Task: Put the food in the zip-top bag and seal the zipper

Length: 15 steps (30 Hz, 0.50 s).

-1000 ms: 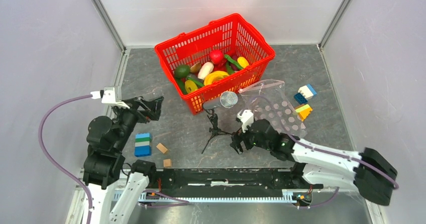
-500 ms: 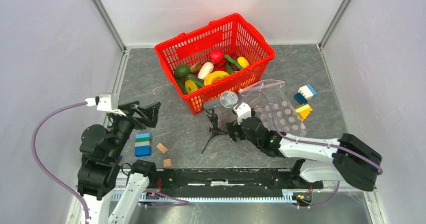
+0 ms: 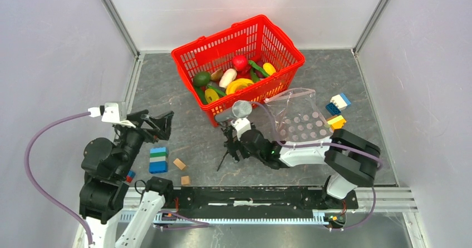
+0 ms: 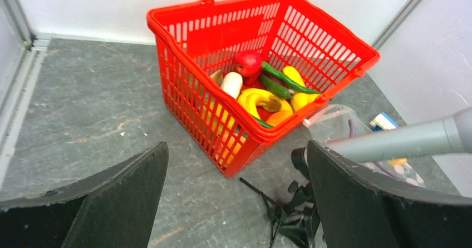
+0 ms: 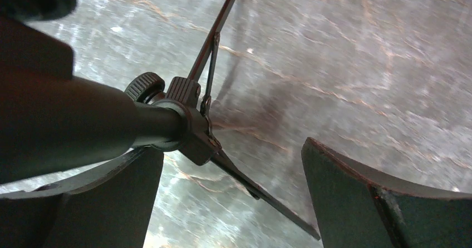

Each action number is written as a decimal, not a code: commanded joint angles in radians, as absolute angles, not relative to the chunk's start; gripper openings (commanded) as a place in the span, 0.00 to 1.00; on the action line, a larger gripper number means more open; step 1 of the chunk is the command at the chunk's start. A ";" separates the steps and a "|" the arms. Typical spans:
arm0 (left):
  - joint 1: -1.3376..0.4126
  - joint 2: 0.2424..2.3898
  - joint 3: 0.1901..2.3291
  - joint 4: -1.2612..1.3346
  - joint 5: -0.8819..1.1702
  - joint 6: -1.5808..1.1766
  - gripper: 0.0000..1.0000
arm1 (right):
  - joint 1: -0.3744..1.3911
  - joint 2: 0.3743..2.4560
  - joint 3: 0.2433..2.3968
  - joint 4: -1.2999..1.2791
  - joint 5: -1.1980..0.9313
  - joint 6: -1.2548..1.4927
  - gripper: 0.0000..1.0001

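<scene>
The food [image 3: 234,78], glossy toy fruits and vegetables, lies piled in a red mesh basket [image 3: 207,41] at the back centre; the left wrist view shows the food [image 4: 261,87] too. The clear dotted zip-top bag [image 3: 300,120] lies right of the basket, its zipper [image 3: 286,95] strip along the far mouth edge. My left gripper [image 3: 156,123] hangs open at the left, holding nothing, aimed at the basket [image 4: 183,64]. My right gripper [image 3: 232,142] is open, low beside a small black tripod [image 5: 186,120]; one tripod leg runs between its fingers.
A grey microphone [image 3: 239,110] sits on the tripod [image 3: 225,158] just in front of the basket. A blue-green-white brick stack [image 3: 158,159] and two wooden cubes [image 3: 179,164] lie front left. Coloured bricks [image 3: 338,102] lie right of the bag.
My right arm has swung left, from below the bag to the tripod. The microphone has shifted slightly left. My left arm has barely moved.
</scene>
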<state>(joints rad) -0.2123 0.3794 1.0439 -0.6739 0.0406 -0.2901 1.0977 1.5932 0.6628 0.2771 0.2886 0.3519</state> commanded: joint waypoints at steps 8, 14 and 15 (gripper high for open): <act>-0.261 0.448 1.096 -0.685 -0.219 -0.225 1.00 | 1.197 1.712 0.794 0.339 0.287 0.338 0.98; -0.264 0.371 1.064 -0.654 -0.319 -0.304 1.00 | 1.226 1.716 0.864 0.314 0.355 0.344 0.98; -0.264 0.362 1.060 -0.652 -0.314 -0.318 1.00 | 1.231 1.713 0.870 0.308 0.353 0.344 0.98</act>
<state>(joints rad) -0.2607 0.4076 1.0721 -0.7006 -0.2417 -0.2539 1.2125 1.7168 0.8009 0.2962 0.3096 0.3492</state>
